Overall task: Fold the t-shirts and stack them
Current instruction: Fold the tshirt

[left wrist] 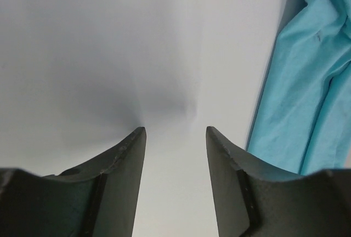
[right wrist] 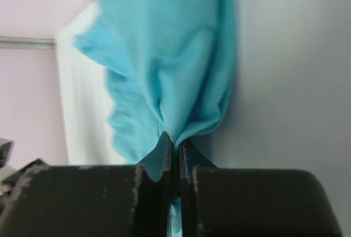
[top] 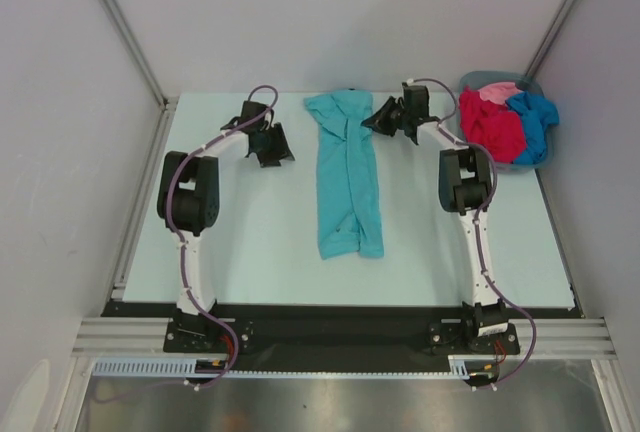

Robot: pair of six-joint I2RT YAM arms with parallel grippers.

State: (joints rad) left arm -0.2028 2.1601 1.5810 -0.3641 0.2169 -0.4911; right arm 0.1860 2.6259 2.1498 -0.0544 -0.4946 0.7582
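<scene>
A teal t-shirt (top: 347, 177) lies as a long narrow strip down the middle of the table. My right gripper (top: 370, 122) is at its far right corner, shut on a bunch of the teal cloth (right wrist: 170, 67), which spreads out from the pinched fingertips of that gripper (right wrist: 174, 145). My left gripper (top: 275, 155) hovers over bare table just left of the shirt's far end. In the left wrist view this gripper (left wrist: 175, 133) is open with nothing between its fingers, and the teal t-shirt (left wrist: 310, 83) lies to its right. Red (top: 490, 127), pink (top: 497, 92) and blue (top: 535, 117) t-shirts fill the basket.
The grey-blue basket (top: 535, 164) stands at the table's far right corner, close behind the right arm's elbow (top: 463, 177). Walls enclose the table on the left, back and right. Bare table surface (top: 250, 242) lies on both sides of the teal shirt.
</scene>
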